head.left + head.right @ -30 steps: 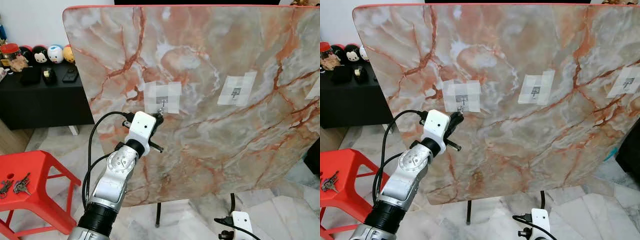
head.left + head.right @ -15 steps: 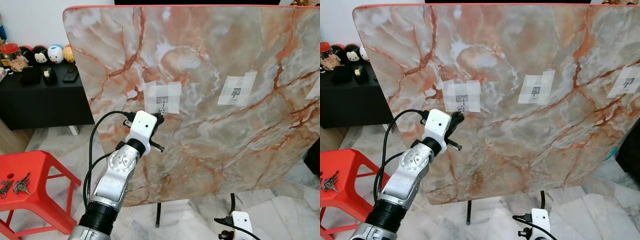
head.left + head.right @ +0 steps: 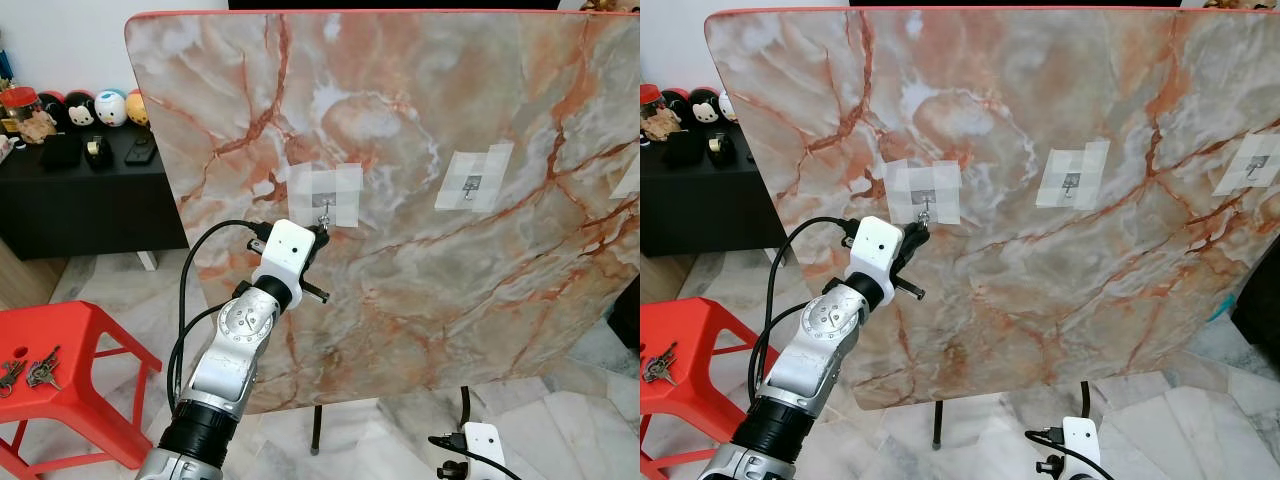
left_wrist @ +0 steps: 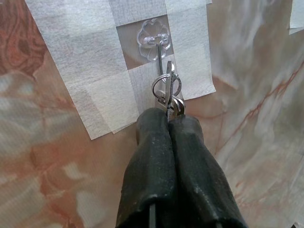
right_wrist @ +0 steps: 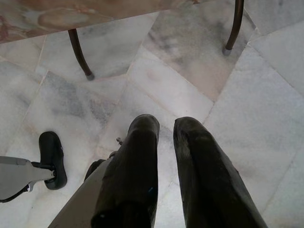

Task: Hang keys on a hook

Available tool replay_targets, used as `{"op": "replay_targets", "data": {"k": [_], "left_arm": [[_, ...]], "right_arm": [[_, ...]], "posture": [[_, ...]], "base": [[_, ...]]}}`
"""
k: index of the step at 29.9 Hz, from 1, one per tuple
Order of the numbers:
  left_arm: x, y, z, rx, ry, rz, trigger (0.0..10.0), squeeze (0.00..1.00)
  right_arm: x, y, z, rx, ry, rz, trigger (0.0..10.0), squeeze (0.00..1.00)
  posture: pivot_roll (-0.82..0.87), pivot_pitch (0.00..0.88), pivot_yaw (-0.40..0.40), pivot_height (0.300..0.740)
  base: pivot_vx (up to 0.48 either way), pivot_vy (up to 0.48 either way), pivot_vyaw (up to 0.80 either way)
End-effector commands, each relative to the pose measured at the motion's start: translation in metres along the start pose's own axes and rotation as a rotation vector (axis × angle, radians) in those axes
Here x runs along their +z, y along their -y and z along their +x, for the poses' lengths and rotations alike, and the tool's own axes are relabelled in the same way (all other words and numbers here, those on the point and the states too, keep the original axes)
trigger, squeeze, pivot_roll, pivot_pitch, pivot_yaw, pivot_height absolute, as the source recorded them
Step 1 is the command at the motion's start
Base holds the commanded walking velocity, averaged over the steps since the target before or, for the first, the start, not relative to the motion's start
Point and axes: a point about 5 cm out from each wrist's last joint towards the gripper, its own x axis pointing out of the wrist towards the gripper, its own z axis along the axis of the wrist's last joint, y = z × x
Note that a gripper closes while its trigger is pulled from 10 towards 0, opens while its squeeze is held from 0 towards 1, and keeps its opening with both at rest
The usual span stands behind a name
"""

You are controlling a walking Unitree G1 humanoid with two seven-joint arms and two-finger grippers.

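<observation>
A marble board (image 3: 420, 180) stands upright before me with small hooks taped to it. My left gripper (image 4: 167, 118) is raised to the leftmost hook (image 4: 154, 37), shut on a bunch of keys (image 4: 167, 90). The key ring lies against the hook's stem, just below its clear flower-shaped base; whether the ring is over the hook I cannot tell. In the head views the left gripper (image 3: 318, 232) sits right under that taped hook (image 3: 324, 205). My right gripper (image 5: 164, 130) hangs low over the floor, open and holding nothing.
More taped hooks (image 3: 472, 186) sit further right on the board. A red stool (image 3: 60, 355) at the left carries other keys (image 3: 30, 370). A black cabinet (image 3: 80, 200) with toys stands behind it. The board's thin legs (image 5: 78, 54) rest on marble floor tiles.
The left gripper has stayed in place by the hook, keys still held. The right arm is unchanged.
</observation>
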Motion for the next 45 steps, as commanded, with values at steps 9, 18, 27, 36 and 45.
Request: {"op": "replay_targets", "data": {"k": [9, 18, 27, 36, 45], "left_arm": [[0.0066, 0.0024, 0.0041, -0.022, 0.006, 0.009, 10.0, 0.0], [0.0097, 0.0017, 0.0049, -0.022, 0.016, 0.005, 10.0, 0.0], [0.0119, 0.0007, 0.0055, -0.016, 0.024, 0.001, 10.0, 0.0], [0.0119, -0.0013, 0.0074, 0.001, 0.011, -0.005, 10.0, 0.0], [0.012, -0.0011, 0.0083, -0.001, 0.003, -0.009, 10.0, 0.0]], "right_arm": [[0.0018, 0.0003, 0.0002, -0.004, 0.003, 0.004, 10.0, 0.0], [0.0016, 0.0, 0.0002, -0.003, 0.003, 0.004, 10.0, 0.0], [0.0017, -0.0004, 0.0003, -0.001, 0.003, 0.004, 10.0, 0.0], [0.0019, -0.0006, 0.0004, -0.001, 0.004, 0.005, 10.0, 0.0], [0.0019, -0.0007, 0.0004, -0.001, 0.005, 0.006, 10.0, 0.0]], "posture": [[0.04, 0.0, -0.061, 0.74], [0.04, 0.0, -0.06, 0.74], [0.04, 0.0, -0.059, 0.74], [0.04, 0.0, -0.058, 0.74], [0.04, 0.0, -0.057, 0.74]], "base": [[0.0, 0.0, 0.0], [0.0, 0.0, 0.0], [0.0, 0.0, 0.0], [0.0, 0.0, 0.0], [0.0, 0.0, 0.0]]}}
